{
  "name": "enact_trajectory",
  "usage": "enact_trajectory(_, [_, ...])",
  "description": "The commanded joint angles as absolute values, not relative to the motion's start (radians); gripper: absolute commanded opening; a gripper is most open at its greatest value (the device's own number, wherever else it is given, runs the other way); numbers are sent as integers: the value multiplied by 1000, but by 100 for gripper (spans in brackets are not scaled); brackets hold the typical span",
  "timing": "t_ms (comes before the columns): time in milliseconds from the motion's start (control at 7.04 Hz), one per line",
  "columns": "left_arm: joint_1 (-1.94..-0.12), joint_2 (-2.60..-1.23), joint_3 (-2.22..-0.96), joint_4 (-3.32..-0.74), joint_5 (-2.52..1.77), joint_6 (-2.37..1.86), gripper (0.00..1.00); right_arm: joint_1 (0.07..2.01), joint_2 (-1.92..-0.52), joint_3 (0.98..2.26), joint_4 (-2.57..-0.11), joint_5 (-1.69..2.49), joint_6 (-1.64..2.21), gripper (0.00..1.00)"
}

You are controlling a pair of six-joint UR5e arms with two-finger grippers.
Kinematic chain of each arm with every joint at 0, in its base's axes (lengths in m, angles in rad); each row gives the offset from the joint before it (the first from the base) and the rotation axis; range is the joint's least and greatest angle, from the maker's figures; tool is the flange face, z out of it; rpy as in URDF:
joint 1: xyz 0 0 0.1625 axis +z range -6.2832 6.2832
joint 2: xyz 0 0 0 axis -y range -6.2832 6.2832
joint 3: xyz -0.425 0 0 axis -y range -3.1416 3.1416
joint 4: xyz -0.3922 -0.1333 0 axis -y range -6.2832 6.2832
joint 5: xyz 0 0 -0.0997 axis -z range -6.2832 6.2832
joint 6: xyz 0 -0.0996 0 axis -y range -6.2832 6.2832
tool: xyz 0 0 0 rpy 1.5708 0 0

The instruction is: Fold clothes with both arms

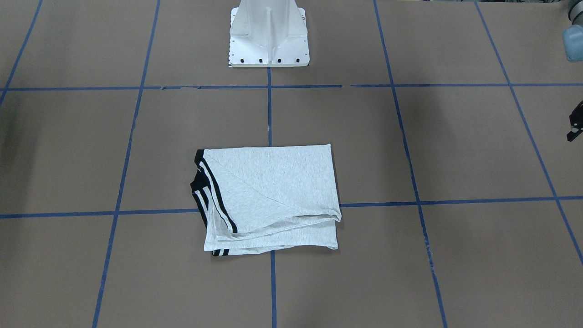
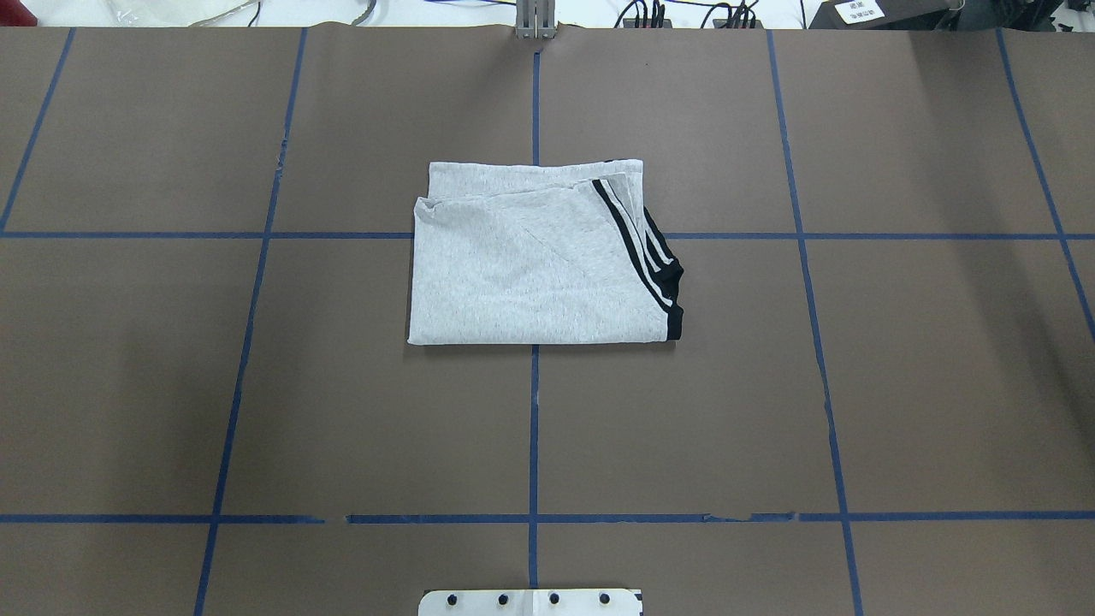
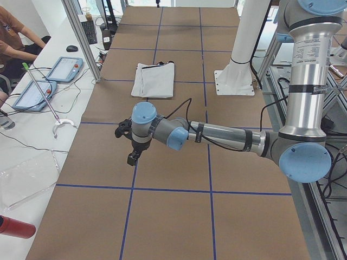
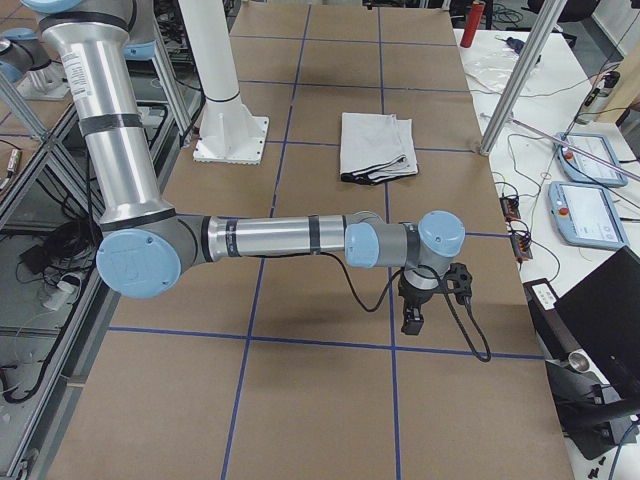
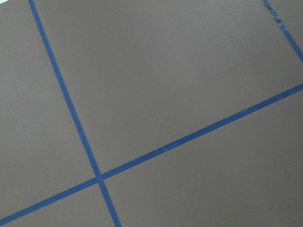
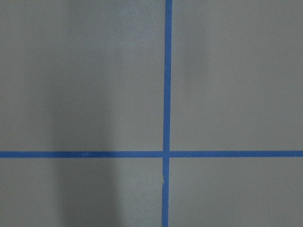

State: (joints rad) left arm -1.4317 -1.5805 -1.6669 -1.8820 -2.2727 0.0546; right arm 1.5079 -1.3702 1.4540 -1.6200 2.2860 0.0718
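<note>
Both grippers hang over bare table with no cloth in them. The left gripper [image 3: 132, 156] is out to the left of the white pedestal [image 1: 268, 38] and the right gripper [image 4: 412, 318] out to its right. How far either is open cannot be told.

The T-shirt [image 2: 530, 265] lies flat straight out in front of the pedestal, well apart from it and across the blue tape line [image 2: 534, 411] that runs from its base. It looks light, soft and limp. The stacked layers would likely slide on one another, so a hold probably wants to pinch every layer at the two corners of one edge, one gripper on each.

It is light heather-grey, folded to a rough rectangle. The edge nearest the pedestal is neat, and the far edge shows loose, stepped layers. Black collar trim and double stripes bunch along its right side. No print shows.

Around it is the brown table [image 2: 257, 385], marked with a blue tape grid.
</note>
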Motion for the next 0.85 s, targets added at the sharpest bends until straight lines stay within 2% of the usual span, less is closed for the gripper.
enact_trajectory(0, [-1540, -1588, -1640, -1818, -2276, 115, 100, 1505, -1449, 1522, -1621, 2278, 71, 100])
enact_trajectory(142, [-1546, -1606, -1652, -1711, -2279, 114, 100, 1485, -1468, 1537, -1621, 2279, 72, 100])
enact_trajectory(710, [-1560, -1563, -1698, -1720, -2327, 77, 100, 1436, -1459, 1600, -1710, 2283, 84, 100])
